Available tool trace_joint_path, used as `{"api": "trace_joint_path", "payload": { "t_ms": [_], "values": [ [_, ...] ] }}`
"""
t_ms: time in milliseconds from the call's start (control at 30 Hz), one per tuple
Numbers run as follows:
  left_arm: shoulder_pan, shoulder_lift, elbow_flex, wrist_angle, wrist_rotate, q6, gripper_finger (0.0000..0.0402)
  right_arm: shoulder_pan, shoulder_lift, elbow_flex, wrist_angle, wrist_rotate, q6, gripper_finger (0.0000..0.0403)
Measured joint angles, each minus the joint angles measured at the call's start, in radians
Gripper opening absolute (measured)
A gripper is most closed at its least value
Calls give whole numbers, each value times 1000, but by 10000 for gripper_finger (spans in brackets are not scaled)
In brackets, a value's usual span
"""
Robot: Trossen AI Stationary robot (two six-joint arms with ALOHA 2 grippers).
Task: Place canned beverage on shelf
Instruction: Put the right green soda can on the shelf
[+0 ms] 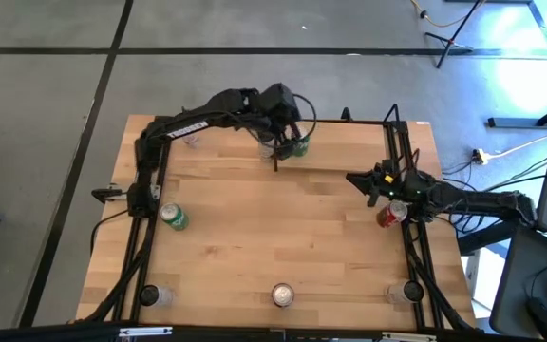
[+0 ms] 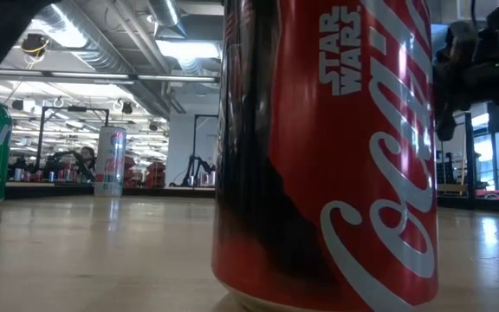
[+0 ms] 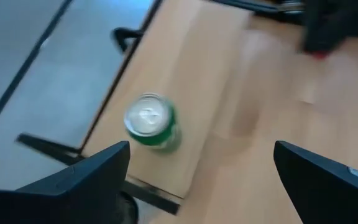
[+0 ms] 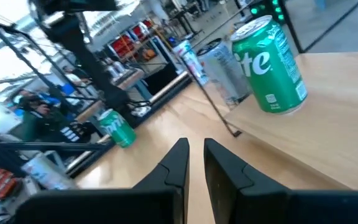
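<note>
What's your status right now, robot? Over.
Left gripper open above green can, upright on shelf. Right gripper shut, empty, beside red can. Nothing in the way.

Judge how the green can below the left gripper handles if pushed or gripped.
Standing upright, the green can would likely slide if nudged, and roll if knocked over. Its smooth round wall may slip, though the open left gripper looks wide enough to span it.

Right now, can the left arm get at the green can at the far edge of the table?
Probably yes: the left gripper is open, close above the upright green can, with nothing between them.
</note>
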Motion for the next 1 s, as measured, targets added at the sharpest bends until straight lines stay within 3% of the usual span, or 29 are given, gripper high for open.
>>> {"api": "trace_joint_path", "payload": {
  "t_ms": [300,467,700,1000],
  "values": [
    [61,-390,-617,359,124,8,385,-1,412,230,-19,68,-157,40],
    [92,-609,-860,407,134,-33,385,-50,637,377,-84,85,-235,40],
    [95,-815,-1023,409,127,-33,385,-174,933,571,-116,5,-365,40],
    [67,-880,-1045,410,125,-91,385,-271,1189,737,-143,-36,-427,40]
  ]
}}
